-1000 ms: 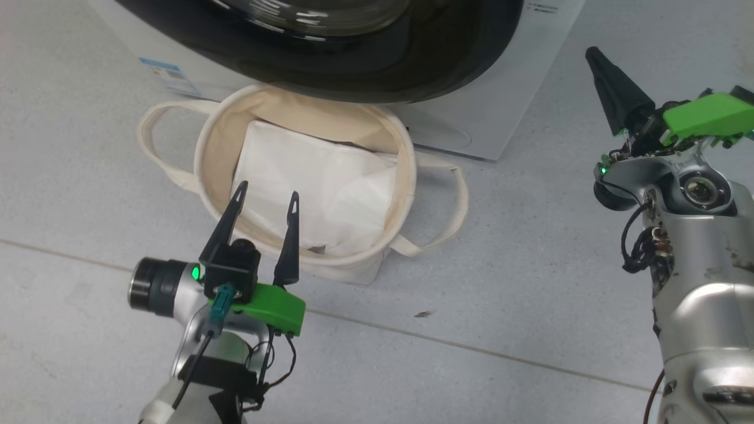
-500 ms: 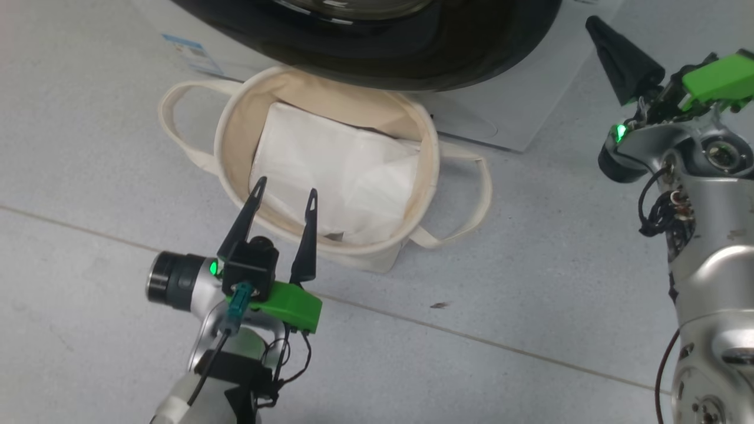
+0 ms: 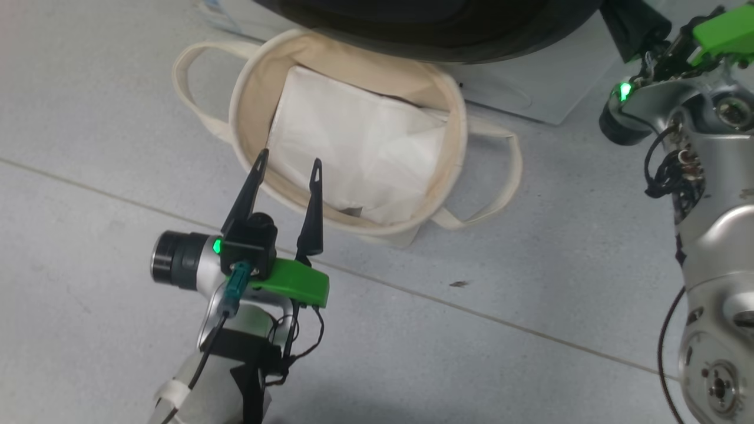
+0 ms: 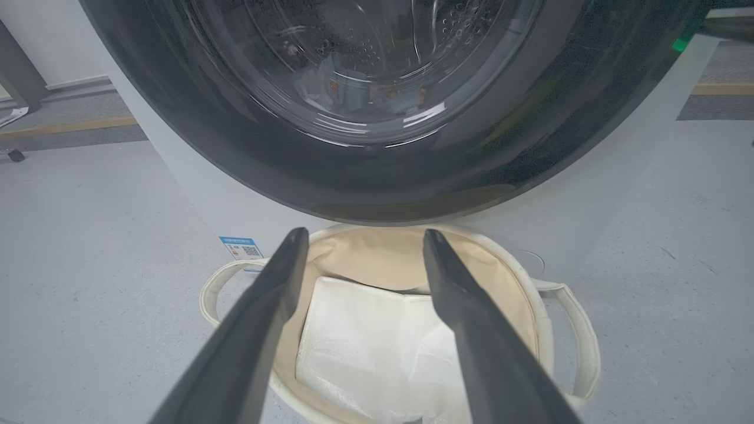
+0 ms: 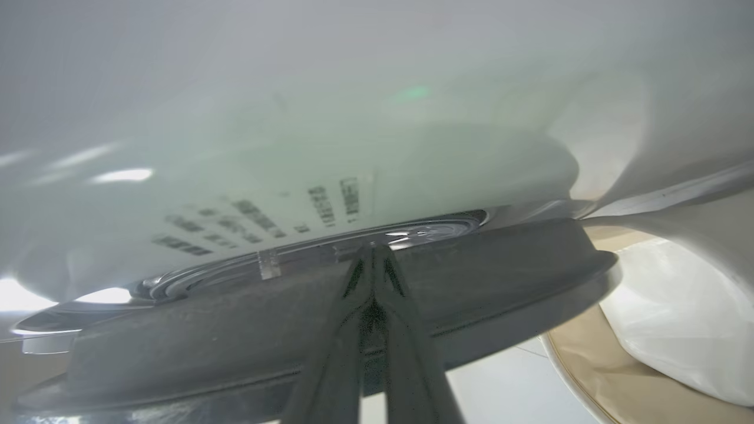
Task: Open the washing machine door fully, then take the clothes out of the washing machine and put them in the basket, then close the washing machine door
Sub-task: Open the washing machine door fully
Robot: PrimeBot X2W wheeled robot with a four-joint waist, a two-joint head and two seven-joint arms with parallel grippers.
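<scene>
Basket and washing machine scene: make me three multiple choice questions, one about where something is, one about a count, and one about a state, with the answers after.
1. Where does the basket stand?
A. On the floor in front of the washing machine
B. On top of the machine
C. Inside the drum

2. How many loop handles does the basket have?
A. One
B. Two
C. Four

3. What state is the left gripper in?
A. Shut on a handle
B. Shut on the basket's rim
C. Open, holding nothing

Answers:
1 A, the head view shows it on the grey floor just below the door and its black rim.
2 B, one loop sticks out at each side.
3 C, its two fingers stand apart with nothing between them in the head and left wrist views.
</scene>
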